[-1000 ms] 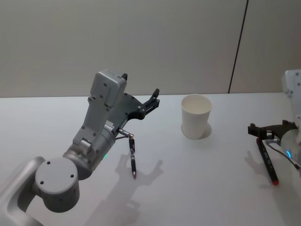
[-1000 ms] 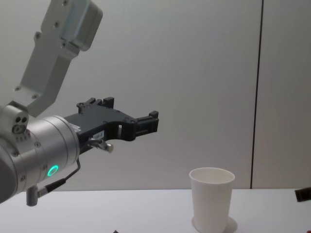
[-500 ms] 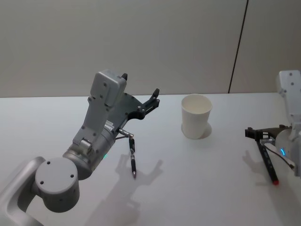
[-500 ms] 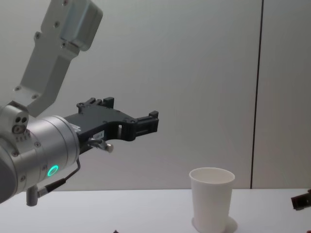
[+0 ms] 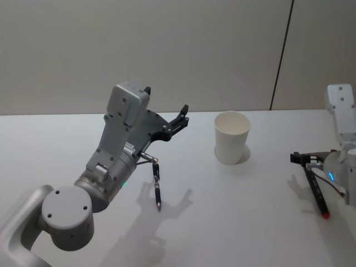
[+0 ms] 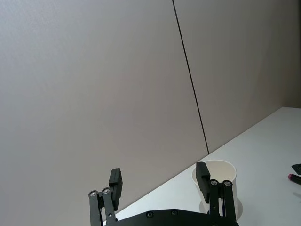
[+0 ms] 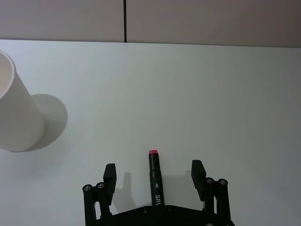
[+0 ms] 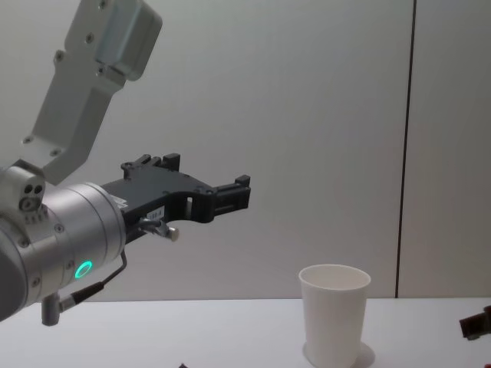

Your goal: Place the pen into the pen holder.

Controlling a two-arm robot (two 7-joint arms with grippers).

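The pen holder [image 5: 232,137] is a white paper cup standing upright at the table's middle right; it also shows as cup [image 8: 334,314], cup [image 6: 223,169] and cup [image 7: 14,117]. A black pen [image 5: 316,192] with a red tip lies flat to its right. My right gripper [image 5: 305,160] is open low over the pen's back end. In the right wrist view the pen [image 7: 154,181] lies between the spread fingers of my right gripper [image 7: 154,172], touching neither. My left gripper [image 5: 165,100] is open, empty and raised above the table's left; it shows as left gripper [image 8: 206,170] and left gripper [image 6: 159,178].
A second dark pen [image 5: 158,189] lies on the white table [image 5: 239,222] beneath my left arm. A grey wall runs along the table's far edge. Bare tabletop lies between the cup and the right gripper.
My right gripper has edged slightly left and lower over the red-tipped pen. The left arm, the cup and both pens have not moved.
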